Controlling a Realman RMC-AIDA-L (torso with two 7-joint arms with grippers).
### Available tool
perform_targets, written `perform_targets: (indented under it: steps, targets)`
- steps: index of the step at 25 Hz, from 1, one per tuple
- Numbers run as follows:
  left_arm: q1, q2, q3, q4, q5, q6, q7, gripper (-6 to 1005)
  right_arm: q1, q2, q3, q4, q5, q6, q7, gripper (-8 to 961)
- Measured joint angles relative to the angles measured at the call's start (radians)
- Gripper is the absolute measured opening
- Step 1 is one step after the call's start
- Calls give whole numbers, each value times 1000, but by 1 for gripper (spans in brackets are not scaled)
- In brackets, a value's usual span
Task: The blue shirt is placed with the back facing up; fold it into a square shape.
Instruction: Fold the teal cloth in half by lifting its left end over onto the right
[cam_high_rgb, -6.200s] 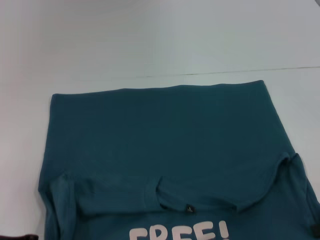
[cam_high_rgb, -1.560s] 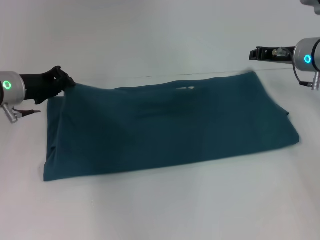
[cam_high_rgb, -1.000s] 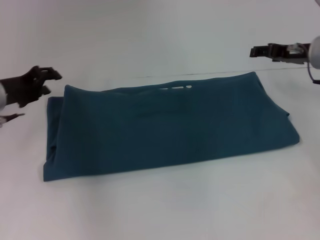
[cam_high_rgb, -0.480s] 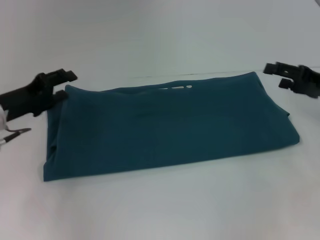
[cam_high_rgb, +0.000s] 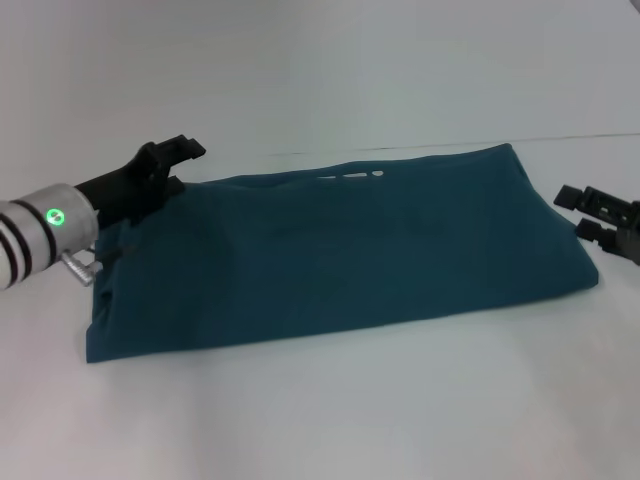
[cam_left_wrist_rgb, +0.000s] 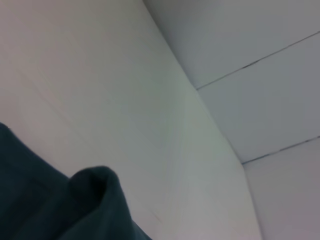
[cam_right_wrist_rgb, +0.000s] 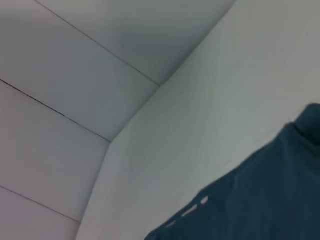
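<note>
Both hands moved in: left hand (cam_high_rgb: 178, 164) open over blue shirt (cam_high_rgb: 350, 255), right hand (cam_high_rgb: 585, 211) open beside it.

left pincer (cam_high_rgb: 172, 163) open, right pincer (cam_high_rgb: 585, 212) open

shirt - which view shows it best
The head view: the whole shirt lies folded into a wide band on the white table, with the left gripper at its far left corner and the right gripper beside its right edge. The left wrist view shows only a bunched corner, the right wrist view one edge.
</note>
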Motion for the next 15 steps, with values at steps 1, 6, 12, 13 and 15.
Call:
perform_targets:
  steps: [1, 6, 12, 13, 15]
  targets:
    - [-8, 0, 1, -10, 0, -23, 9, 648, 0, -1, 1, 9, -1, -1, -5, 914]
    - [-39, -1, 9, -79, 5, -181, 77, 647, 5, 1, 5, 24, -5, 5, -20, 914]
    - [-44, 10, 32, -117, 7, -288, 111, 647, 0, 3, 7, 24, -6, 3, -25, 914]
    - [-43, 12, 32, -115, 7, -296, 115, 647, -1, 3, 7, 24, -6, 3, -24, 915]
    - [-39, 17, 32, -106, 7, -293, 119, 647, -3, 1, 7, 25, -6, -1, -23, 915]
